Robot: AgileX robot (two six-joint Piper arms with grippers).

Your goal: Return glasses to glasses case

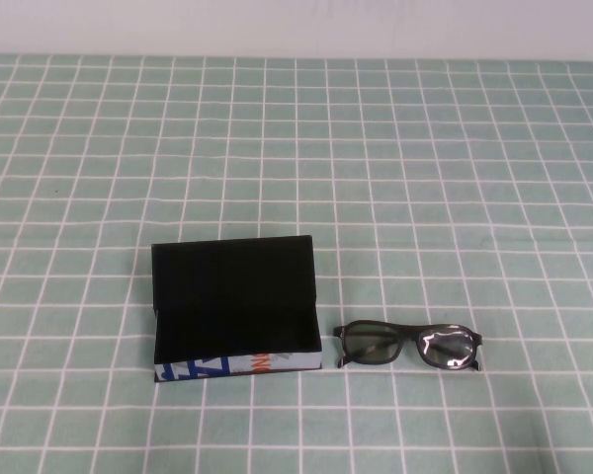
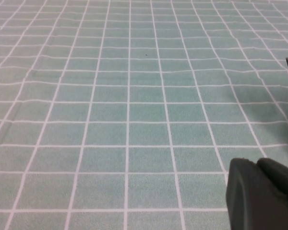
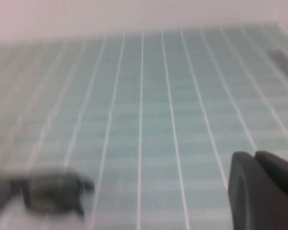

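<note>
**Glasses waiting beside open case as both arms are holding back**

A pair of black thick-framed glasses (image 1: 408, 346) is lying on the green checked bench (image 1: 455, 178) in the lower right of the high view, temples folded, lenses facing the camera. Just beside them, to the left and not touching, the glasses case (image 1: 235, 308) is sitting with its hinged flap lid standing open toward the back, exposing the black lining; its white front edge with blue and orange print is facing the robot. The open lid is leaving a clear way in from above, likely so the glasses can be lowered straight inside.

Neither arm is showing in the high view. The right gripper (image 3: 264, 191) is hovering low over the bench with its fingers closed on nothing, the glasses blurred at the lower left of its wrist view. The left gripper (image 2: 261, 194) is parked over bare cloth, a sliver of the case at the right edge; its fingers are closed on nothing.
</note>
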